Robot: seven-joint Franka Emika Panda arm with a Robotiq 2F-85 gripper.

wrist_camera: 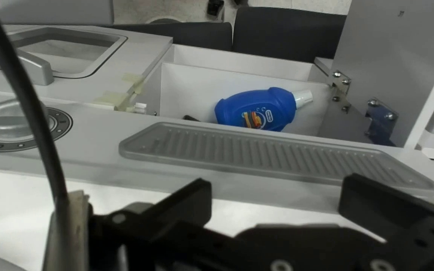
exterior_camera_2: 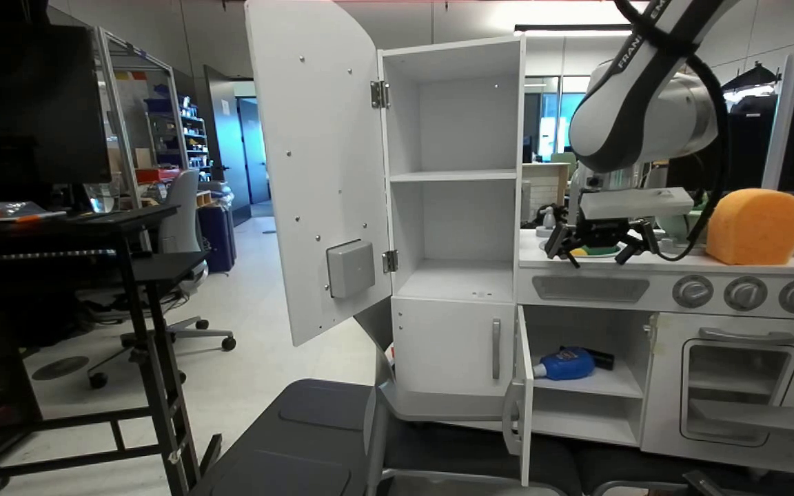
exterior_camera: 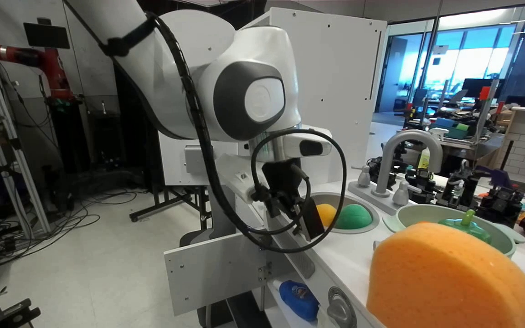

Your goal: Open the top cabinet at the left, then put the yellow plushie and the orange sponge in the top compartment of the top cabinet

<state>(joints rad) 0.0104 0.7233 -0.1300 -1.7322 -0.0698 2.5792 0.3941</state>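
Gripper is showing at bottom, black fingers standing well apart, white countertop showing between and beside them. Grey ribbed grille is stretching along front panel just past fingers. Beyond panel, blue bottle is lying on its side in low compartment, white cap pointing right. Plain door is standing swung out at right, metal hinges showing. Knob is sitting at left, dark cable crossing in front. Beyond it, windowed door is carrying silver handle, yellowish tape sticking beside door.
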